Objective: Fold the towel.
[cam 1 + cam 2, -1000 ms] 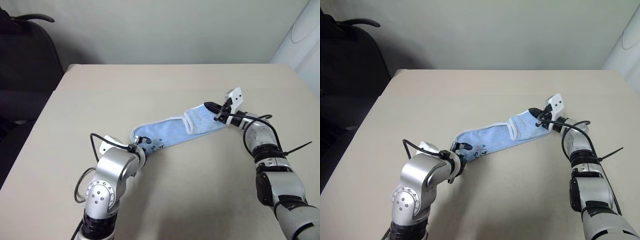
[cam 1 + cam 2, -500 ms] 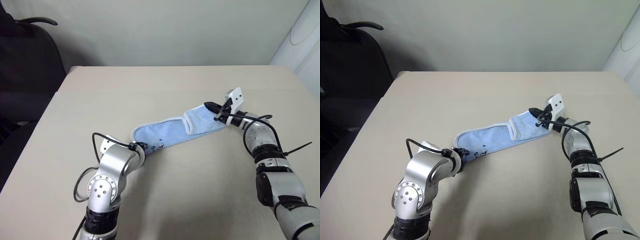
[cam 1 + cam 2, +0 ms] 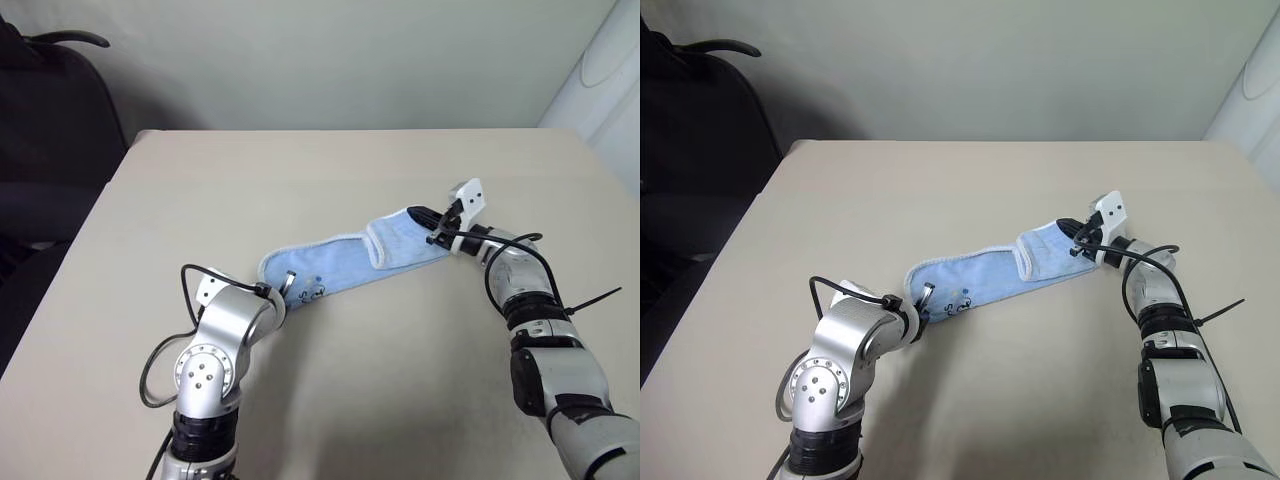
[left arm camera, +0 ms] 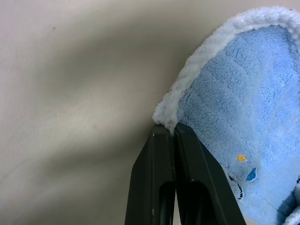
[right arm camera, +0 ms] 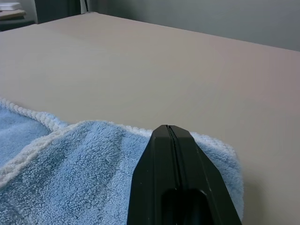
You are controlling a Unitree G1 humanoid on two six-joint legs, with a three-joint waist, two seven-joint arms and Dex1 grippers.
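- The towel (image 3: 345, 262) lies mid-counter (image 3: 330, 170), its long axis slanting from near-left to far-right.
- Left gripper (image 4: 174, 132): jaws clamped on the near-left edging.
- Right gripper (image 5: 169, 129): jaws pinching the far-right end.

Left gripper (image 4: 174, 129) clamped shut, right gripper (image 5: 169, 129) clamped shut

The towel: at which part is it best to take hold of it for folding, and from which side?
Probably the towel is best gripped at the white-edged corners of its two narrow ends, each approached from outside. It lies stretched as a long strip, and the left hand and right hand already pinch those ends.
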